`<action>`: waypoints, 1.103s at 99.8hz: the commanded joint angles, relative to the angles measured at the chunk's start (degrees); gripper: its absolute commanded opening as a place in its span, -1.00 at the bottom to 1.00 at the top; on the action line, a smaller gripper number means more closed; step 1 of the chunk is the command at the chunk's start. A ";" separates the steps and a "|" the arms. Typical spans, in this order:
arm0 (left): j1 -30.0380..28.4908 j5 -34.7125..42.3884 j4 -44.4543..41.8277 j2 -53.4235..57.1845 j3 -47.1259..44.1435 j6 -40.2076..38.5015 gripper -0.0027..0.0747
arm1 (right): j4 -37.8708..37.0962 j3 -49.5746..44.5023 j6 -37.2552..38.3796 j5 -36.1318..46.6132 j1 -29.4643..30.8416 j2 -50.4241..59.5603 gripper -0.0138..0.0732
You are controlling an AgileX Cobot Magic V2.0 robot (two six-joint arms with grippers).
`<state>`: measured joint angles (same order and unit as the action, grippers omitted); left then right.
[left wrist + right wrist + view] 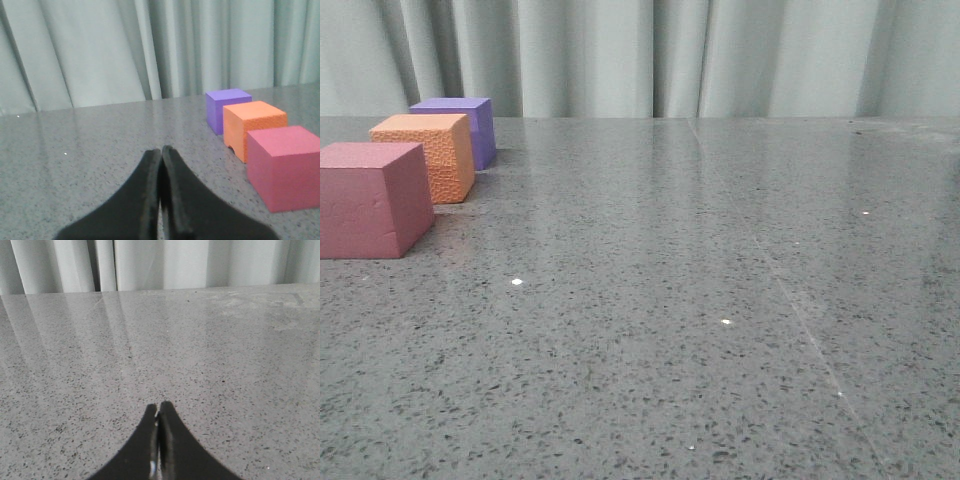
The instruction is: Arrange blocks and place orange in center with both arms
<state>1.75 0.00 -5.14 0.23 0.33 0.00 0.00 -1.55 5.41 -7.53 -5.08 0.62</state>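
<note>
Left wrist view: left fingers [161, 155] pressed together, empty; right fingers [159, 409] likewise.

Soft, even light; the glossy worktop [720, 300] mirrors the pale curtain [670, 50] in streaks, tiny glints ahead of it. Left tool [161, 150] blurry up close.

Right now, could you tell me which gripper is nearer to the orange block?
Left. The left gripper, shut, has the orange block just ahead and to one side, between the purple and pink ones. The right gripper, also shut, sees only bare tabletop.
</note>
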 commanded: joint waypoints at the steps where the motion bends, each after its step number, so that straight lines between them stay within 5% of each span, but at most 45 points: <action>1: -0.96 5.06 0.60 2.02 -1.33 -0.92 -0.98 | 0.00 0.78 -0.49 4.96 0.40 1.39 -0.84; 110: -1.31 4.36 0.01 1.90 -3.22 -5.60 -0.98 | 0.00 0.78 -0.49 4.96 0.40 1.39 -0.84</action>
<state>0.41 0.00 -5.25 0.23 0.33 -5.07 0.00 -1.55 5.41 -7.53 -5.08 0.62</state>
